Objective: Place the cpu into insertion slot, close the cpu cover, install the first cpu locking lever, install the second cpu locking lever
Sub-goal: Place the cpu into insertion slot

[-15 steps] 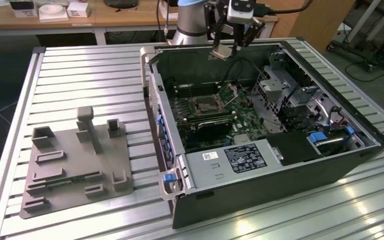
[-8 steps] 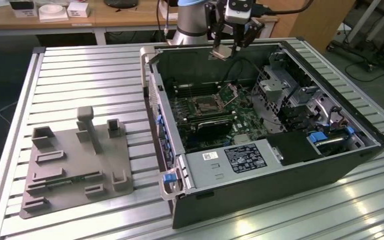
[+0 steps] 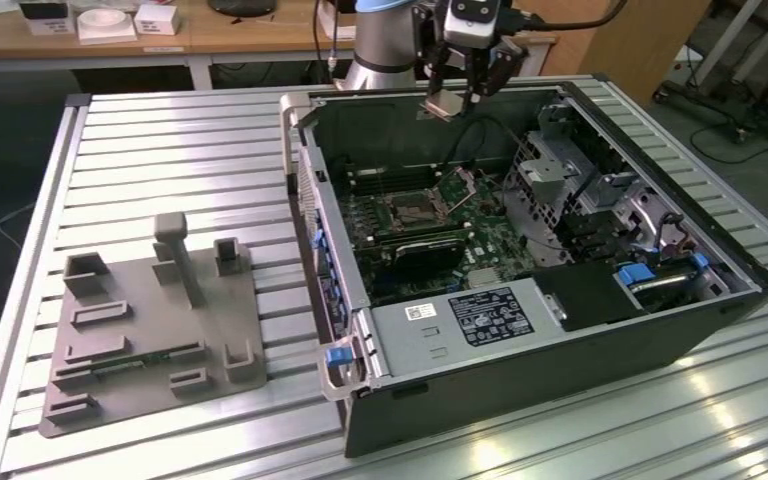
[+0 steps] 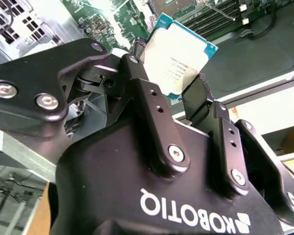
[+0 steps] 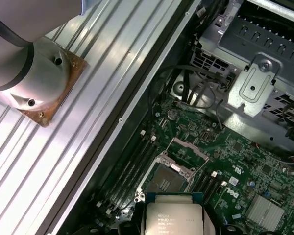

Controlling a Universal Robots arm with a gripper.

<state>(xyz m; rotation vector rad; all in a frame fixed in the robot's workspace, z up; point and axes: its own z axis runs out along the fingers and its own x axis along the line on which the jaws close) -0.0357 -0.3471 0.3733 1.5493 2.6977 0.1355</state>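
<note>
End effector (image 3: 454,92) pointing down, clamped on cpu (image 3: 442,105), raised well clear of insertion slot (image 3: 407,212).

1. The tool (image 3: 455,90) grips the cpu (image 3: 440,105) above the far edge of the open computer case (image 3: 518,385).
2. The insertion slot (image 3: 408,213) sits on the green board inside — well apart from the cpu.
3. A grey fixture (image 3: 131,360) rests on the desk (image 3: 157,150), at the exterior view's left.

— Do you get the whole cpu (image 5: 174,219)?
— No. In the first wrist view the picture's edge cuts it off. In the second wrist view the black fingers (image 4: 146,93) clamped on it hide one end from you.
— And the insertion slot (image 5: 165,179)?
— You can make out its dark square, but its contacts are too small for you to tell, in the exterior view too.
</note>
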